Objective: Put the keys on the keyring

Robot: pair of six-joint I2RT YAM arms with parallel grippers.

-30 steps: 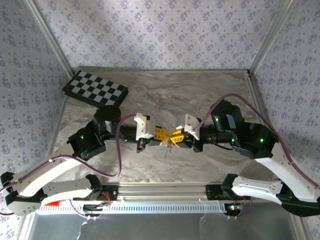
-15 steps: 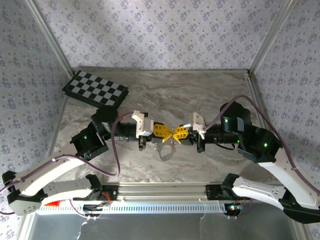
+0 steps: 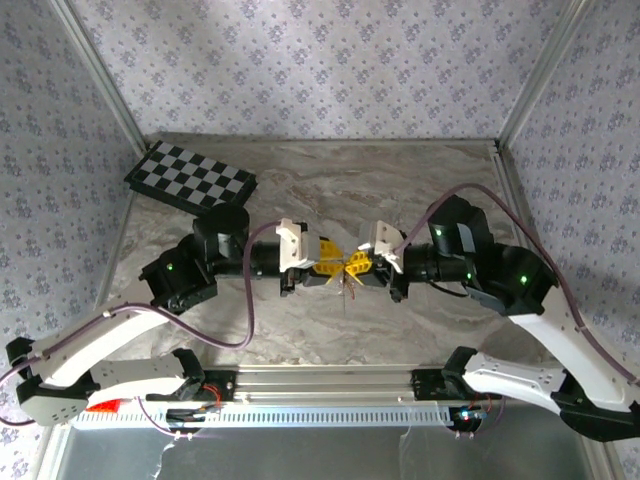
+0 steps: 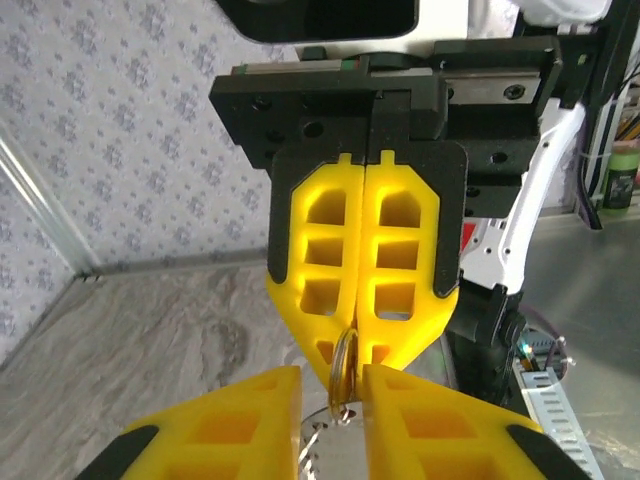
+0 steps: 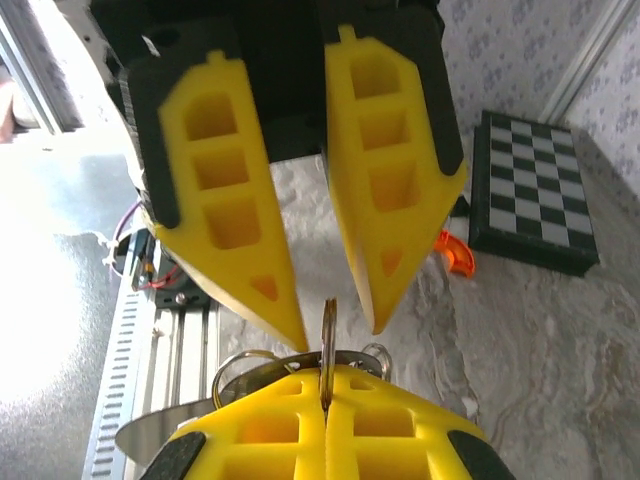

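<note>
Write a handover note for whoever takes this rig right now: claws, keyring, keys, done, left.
Right claw: shut on the keyring, held edge-on above the table.
Left claw: open, fingertips either side of the ring, not gripping.
Keys: a small orange piece lies on the table by the checkerboard, possibly one; others not made out.
Done: keyring held up between both claws.
Left: thread the keys on; whether any is already on cannot be told.

We can read no text, label, brand or number anywhere; the checkerboard point(image 3: 190, 180) at upper left bears only squares.
</note>
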